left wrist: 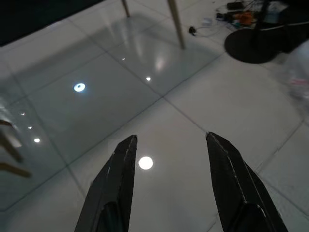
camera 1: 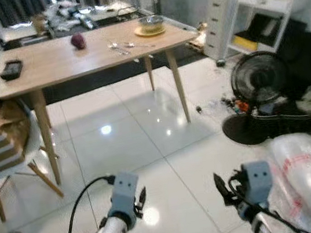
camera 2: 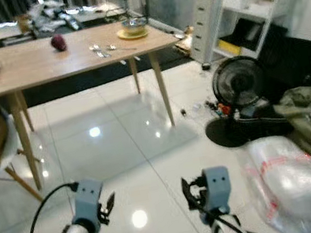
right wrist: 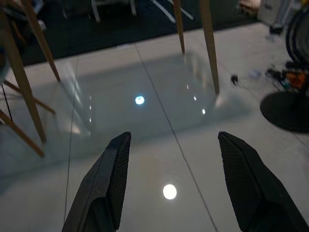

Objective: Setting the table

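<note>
The wooden table (camera 1: 65,62) stands well ahead across the white tile floor (camera 1: 149,152). Near its far right corner sits a yellow plate (camera 1: 150,30) with a bowl (camera 1: 151,22) on it. Cutlery (camera 1: 119,47) lies just right of the middle, an apple (camera 1: 78,41) near the far edge, and a black phone (camera 1: 11,69) at the left edge. The left gripper (left wrist: 166,183) and right gripper (right wrist: 174,186) hang low over the floor, fingers apart and empty. A fan (camera 1: 258,80) stands to the right.

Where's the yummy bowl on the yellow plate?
The bowl on the round yellow plate sits at the far right end of the light wooden table, past the silver cutlery, in the head views.
</note>
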Tool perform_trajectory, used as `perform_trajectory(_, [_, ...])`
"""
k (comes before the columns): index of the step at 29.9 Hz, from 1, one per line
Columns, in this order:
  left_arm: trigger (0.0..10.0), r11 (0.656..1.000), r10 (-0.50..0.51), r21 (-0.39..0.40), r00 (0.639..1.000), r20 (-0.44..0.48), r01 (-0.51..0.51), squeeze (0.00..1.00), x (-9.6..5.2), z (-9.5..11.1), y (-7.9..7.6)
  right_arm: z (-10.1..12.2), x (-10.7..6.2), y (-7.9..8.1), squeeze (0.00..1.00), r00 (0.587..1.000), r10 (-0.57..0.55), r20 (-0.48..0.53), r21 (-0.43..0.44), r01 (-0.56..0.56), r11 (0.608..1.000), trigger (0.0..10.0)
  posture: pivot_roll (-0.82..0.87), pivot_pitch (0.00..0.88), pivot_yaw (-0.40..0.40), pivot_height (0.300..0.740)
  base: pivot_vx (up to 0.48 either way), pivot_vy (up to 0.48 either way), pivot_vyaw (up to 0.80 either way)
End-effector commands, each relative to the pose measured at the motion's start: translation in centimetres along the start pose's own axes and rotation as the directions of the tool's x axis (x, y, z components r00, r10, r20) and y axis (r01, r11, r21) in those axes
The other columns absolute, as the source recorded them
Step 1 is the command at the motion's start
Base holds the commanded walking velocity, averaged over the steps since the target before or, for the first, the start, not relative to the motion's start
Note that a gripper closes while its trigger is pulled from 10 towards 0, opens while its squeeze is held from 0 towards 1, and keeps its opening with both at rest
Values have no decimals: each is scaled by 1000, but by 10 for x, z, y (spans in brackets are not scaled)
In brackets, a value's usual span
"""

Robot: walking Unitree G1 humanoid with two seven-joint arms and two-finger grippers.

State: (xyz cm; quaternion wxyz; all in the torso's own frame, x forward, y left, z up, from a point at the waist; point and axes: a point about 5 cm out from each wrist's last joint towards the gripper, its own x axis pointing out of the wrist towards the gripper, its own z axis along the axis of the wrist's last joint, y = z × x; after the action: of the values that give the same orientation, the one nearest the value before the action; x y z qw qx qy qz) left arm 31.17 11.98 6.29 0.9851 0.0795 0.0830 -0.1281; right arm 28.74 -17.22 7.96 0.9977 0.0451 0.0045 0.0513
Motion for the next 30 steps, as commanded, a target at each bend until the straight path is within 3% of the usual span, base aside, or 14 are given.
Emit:
perform_trajectory(1, [10000,1000,10,3,999,-38,-10,0,-4,-9,3,-10,-5,3,0,999,1,-38,16,0,1000,10000,75,58,77,740,337,0,0])
perform_trajectory(30, [10000,1000,4,-1,999,-36,-4,0,-4,-9,2,-10,-4,2,0,999,0,-39,13,0,1000,10000,75,55,75,740,334,0,0])
